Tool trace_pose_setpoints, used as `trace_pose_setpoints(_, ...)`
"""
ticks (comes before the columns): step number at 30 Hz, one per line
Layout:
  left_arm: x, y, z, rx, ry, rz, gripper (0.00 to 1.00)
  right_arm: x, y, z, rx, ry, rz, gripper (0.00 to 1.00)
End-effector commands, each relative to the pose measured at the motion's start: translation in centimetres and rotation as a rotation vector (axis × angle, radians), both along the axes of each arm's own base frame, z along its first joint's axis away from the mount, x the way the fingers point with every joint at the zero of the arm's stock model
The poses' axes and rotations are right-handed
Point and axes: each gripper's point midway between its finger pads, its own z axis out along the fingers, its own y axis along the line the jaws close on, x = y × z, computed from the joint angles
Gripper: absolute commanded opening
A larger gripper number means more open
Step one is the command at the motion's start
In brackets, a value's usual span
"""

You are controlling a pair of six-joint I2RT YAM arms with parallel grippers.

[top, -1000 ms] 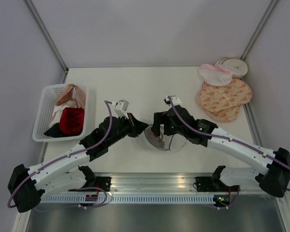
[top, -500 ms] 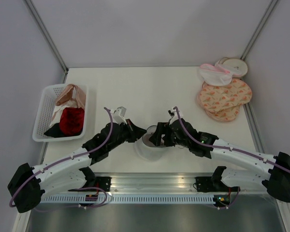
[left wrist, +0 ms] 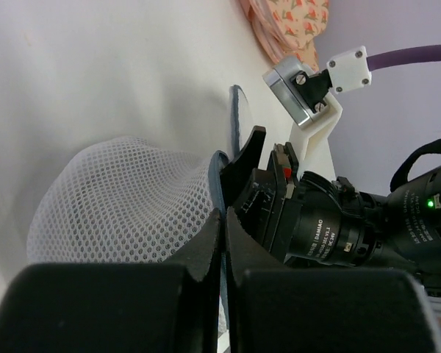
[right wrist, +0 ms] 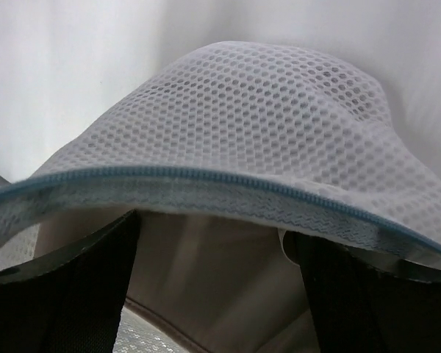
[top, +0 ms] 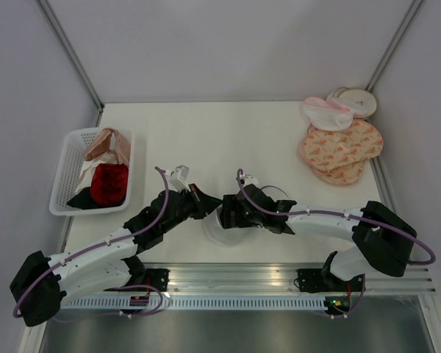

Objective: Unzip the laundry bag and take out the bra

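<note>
we see a white basket (top: pixel 62 158) holding a red garment (top: pixel 109 184) and a pink garment (top: pixel 109 143) at left, peach rounds (top: pixel 345 151) and a pouch (top: pixel 325 114) far right.

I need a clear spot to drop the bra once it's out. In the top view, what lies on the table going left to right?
White basket holding garments → laundry bag → peach patterned rounds.
</note>
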Motion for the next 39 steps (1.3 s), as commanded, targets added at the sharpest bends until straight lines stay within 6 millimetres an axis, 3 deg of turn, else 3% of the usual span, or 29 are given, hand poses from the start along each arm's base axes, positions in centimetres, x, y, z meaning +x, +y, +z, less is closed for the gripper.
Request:
trace_pose_setpoints(1,0.3,-0.2,0.7,-0.067,-0.002,0.018,0.02,-0.2,3.0,0.5,0.068,-0.017,0.065,0.89)
trace_pose_setpoints(4,0.2,0.1,-0.2,-0.064,0.013,0.032,0.02,-0.1,2.6,-1.6,0.007,0.005,0.049,0.84)
trace_pose_setpoints(7,0.0,0.4,-0.7,-0.065,0.022,0.037,0.02,0.2,1.8,-3.2,-0.063,0.008,0.024,0.65)
trace_pose_setpoints(10,-0.1,0.8,-1.3,-0.054,0.03,0.047,0.02,0.5,0.8,-2.4,-0.096,-0.024,0.004,0.3)
trace_pose_setpoints(11,-0.1,1.0,-1.2,-0.053,0.024,0.058,0.02,0.7,0.5,-2.0,-0.102,-0.036,-0.004,0.08)
trace_pose_setpoints(12,0.0,1.1,-1.2,-0.052,0.023,0.062,0.02,1.0,0.3,-1.5,-0.105,-0.052,-0.019,0.0)
trace_pose_setpoints(16,0.2,2.0,-1.1,-0.032,0.012,0.098,0.02,0.4,-0.5,1.4,-0.084,-0.086,0.009,0.0)
trace_pose_setpoints(17,0.4,2.3,-1.1,-0.027,0.007,0.118,0.02,0.3,-0.5,2.9,-0.055,-0.11,0.025,0.0)
trace_pose_setpoints(19,0.5,2.8,-1.1,-0.015,0.004,0.136,0.02,-0.6,-0.7,4.0,-0.024,-0.109,0.059,0.0)
trace_pose_setpoints(22,0.8,3.6,-1.3,0.001,0.0,0.174,0.02,-1.9,-0.8,7.3,0.075,-0.145,0.116,0.0)
trace_pose_setpoints(28,0.7,3.4,-1.7,0.002,0.009,0.17,0.02,-3.7,-0.7,11.8,0.228,-0.226,0.215,0.0)
trace_pose_setpoints(36,0.5,2.0,-2.0,-0.019,0.028,0.114,0.02,-0.7,-0.6,14.5,0.258,-0.366,0.104,0.0)
trace_pose_setpoints(39,0.6,1.8,-1.3,-0.026,0.014,0.105,0.02,0.2,-0.6,13.5,0.144,-0.337,0.096,0.0)
